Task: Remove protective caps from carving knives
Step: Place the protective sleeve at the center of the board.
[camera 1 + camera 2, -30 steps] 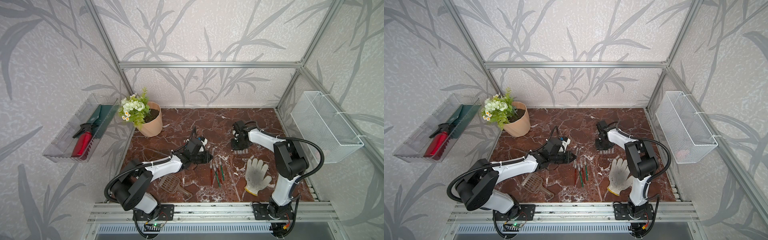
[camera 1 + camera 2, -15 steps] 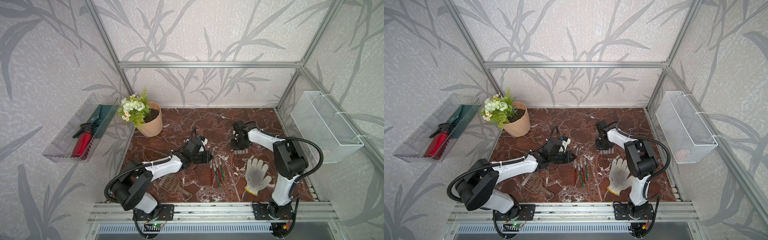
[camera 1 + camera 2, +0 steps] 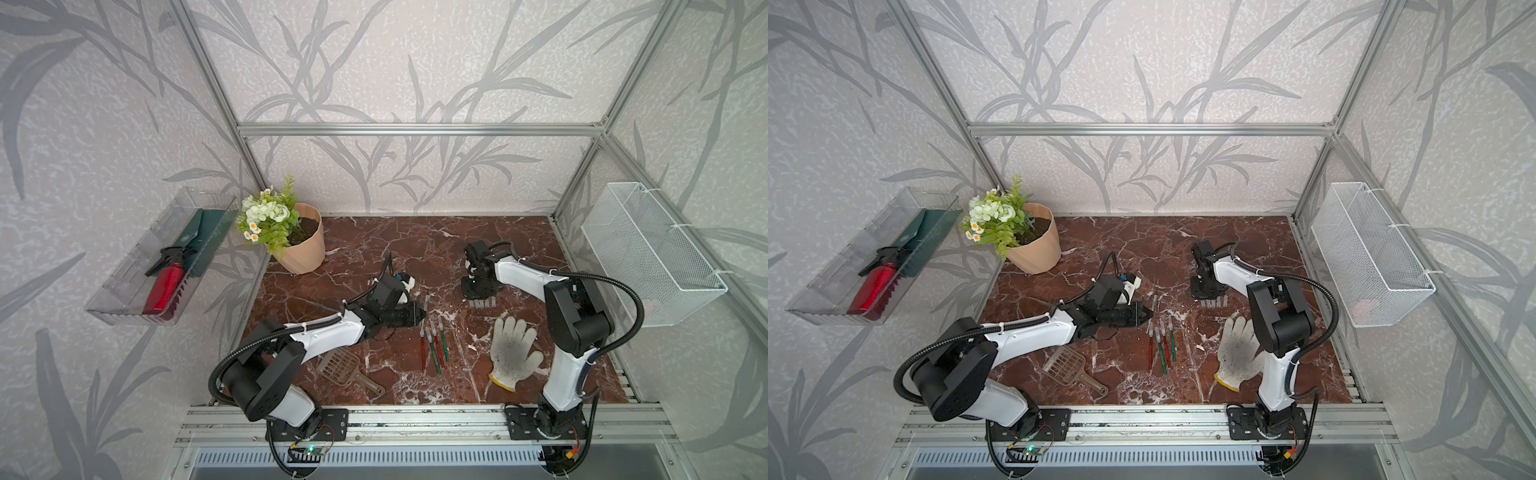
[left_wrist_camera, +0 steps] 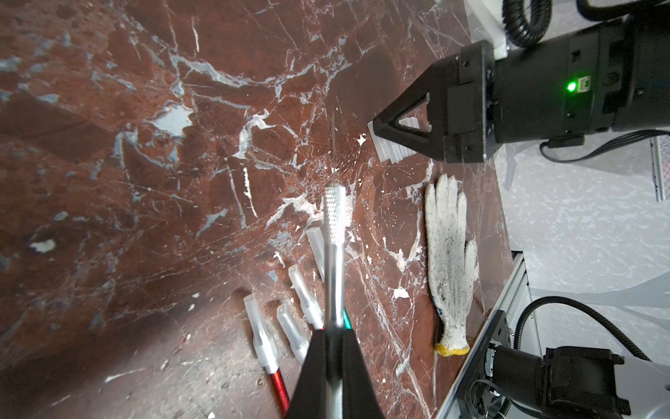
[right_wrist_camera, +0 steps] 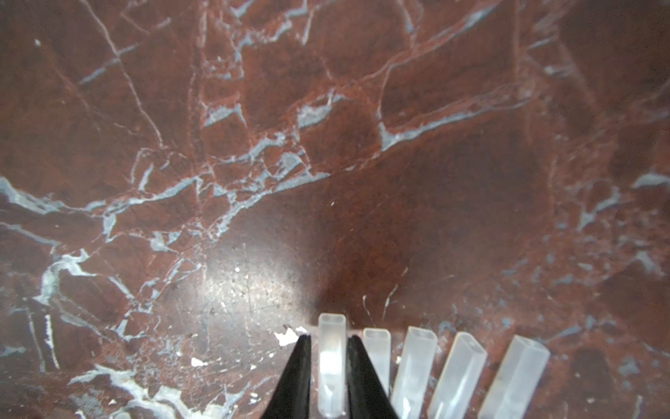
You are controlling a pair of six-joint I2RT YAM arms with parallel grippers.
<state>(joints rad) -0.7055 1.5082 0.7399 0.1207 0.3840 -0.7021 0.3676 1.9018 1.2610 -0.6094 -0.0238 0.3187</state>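
Left gripper (image 4: 333,335) is closed on a knife (image 4: 334,217), clamping its shaft so that the knurled silver collar and a thin blade project beyond the jaws (this blade carries no cap). In both top views it sits low over the marble table (image 3: 395,241), near the middle. Right gripper (image 5: 328,339) points down at the table farther back and to the right. Its jaws stand slightly apart and straddle one cap (image 5: 330,357), with a sliver of space visible on each side, so the cap is not clamped. That cap lies flat on the table as the end piece of a row. Four more loose caps (image 5: 413,366) lie side by side next to it, all translucent and all off their knives. Several capped knives (image 3: 434,345) with red and green handles lie together on the table just in front of the left gripper, capped ends toward the back. A soiled white glove (image 3: 513,353) lies to their right, in front of the cap row. A brown slotted scoop (image 3: 345,368) lies to their left.
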